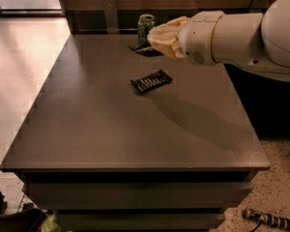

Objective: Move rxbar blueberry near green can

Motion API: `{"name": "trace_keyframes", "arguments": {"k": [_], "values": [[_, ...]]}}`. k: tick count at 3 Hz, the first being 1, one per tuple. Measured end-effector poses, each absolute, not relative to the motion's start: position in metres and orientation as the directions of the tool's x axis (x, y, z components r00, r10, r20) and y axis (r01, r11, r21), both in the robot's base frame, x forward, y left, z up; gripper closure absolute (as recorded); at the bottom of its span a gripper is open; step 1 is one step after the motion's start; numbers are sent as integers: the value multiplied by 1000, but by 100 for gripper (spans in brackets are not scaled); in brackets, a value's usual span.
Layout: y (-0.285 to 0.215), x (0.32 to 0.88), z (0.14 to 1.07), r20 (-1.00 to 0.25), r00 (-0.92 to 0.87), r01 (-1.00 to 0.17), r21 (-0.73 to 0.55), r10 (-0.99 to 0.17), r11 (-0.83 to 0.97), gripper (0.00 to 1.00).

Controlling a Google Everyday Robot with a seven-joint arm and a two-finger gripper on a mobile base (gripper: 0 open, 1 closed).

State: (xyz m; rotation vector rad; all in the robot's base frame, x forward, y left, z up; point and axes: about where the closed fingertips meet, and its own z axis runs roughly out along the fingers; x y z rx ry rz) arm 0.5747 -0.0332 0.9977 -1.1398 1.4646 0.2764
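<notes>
The green can [145,25] stands upright at the far edge of the table [96,129]. My gripper [159,40] reaches in from the right, just right of the can. It is shut on the rxbar blueberry [143,49], a dark bar that sticks out left below the fingers, high over the table. The gripper hides most of that bar. A blacker bar with bold white lettering [151,81] lies flat on the table nearer the middle, apart from the gripper.
My white arm [241,33] spans the table's far right side. A wooden wall with metal brackets [109,8] runs behind the table. The floor lies to the left, and a small tool [266,219] lies on the floor at the front right.
</notes>
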Motion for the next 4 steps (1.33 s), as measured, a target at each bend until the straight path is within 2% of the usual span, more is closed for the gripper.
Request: {"name": "trace_keyframes", "arguments": {"k": [1, 2, 3, 4], "values": [[-40, 628, 1015, -855, 171, -731, -443, -490, 519, 100], [-40, 628, 1015, -855, 171, -732, -443, -490, 518, 100], [-37, 626, 1016, -854, 175, -732, -445, -490, 515, 82], [-35, 625, 1018, -853, 179, -733, -448, -490, 512, 59]]}}
